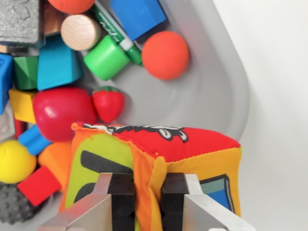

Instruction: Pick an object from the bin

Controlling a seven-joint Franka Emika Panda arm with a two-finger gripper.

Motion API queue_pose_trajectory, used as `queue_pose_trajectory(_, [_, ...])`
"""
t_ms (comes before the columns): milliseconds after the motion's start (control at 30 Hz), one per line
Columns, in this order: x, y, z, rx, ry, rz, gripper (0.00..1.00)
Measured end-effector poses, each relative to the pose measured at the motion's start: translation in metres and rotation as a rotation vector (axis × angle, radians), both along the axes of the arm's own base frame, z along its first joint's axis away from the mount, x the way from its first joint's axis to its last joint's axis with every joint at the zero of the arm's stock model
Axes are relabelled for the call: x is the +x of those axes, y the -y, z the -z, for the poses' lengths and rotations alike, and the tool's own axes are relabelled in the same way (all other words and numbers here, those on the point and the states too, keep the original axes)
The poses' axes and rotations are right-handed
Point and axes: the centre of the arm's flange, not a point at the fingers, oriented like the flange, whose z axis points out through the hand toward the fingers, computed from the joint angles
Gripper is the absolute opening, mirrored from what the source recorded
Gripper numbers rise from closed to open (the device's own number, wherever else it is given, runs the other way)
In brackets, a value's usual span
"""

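My gripper (pixel 147 199) is at the bottom of the wrist view, its two black pads pinched on a corner edge of a soft fabric cube (pixel 159 163) with red, orange and green printed faces. The cube hangs over the grey bin (pixel 211 86)'s near corner and fills the lower middle of the picture. Behind it in the bin lie a red ball (pixel 165 55), a small strawberry (pixel 108 102), a red apple (pixel 62 111) and a green cylinder (pixel 106 58). The cube hides whatever is under it.
Several more toys crowd the bin's left side: a teal block (pixel 57 65), a wooden cylinder (pixel 80 32), a blue block (pixel 138 15), a yellow ball (pixel 14 161), a red cube (pixel 38 185). A white surface (pixel 279 96) lies outside the bin at the right.
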Motion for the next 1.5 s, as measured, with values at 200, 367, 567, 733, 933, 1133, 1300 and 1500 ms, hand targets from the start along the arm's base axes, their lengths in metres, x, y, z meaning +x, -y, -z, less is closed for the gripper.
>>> queue_pose_trajectory(200, [0.000,0.000,-0.023,0.000,0.000,0.000,0.00])
queue_pose_trajectory(367, [0.000,0.000,-0.041,0.001,-0.001,0.000,0.00])
queue_pose_trajectory(567, [0.000,0.000,-0.062,0.001,0.000,-0.001,0.00])
queue_pose_trajectory(733, [0.000,0.000,-0.076,0.001,0.000,-0.001,0.00])
queue_pose_trajectory(933, [0.001,0.000,-0.089,0.001,-0.001,-0.001,0.00])
queue_pose_trajectory(1133, [0.001,0.000,-0.098,0.001,-0.001,-0.001,0.00])
queue_pose_trajectory(1300, [0.001,0.000,-0.102,0.001,-0.001,-0.001,0.00])
queue_pose_trajectory(1500, [0.001,0.000,-0.102,0.002,-0.003,-0.001,0.00])
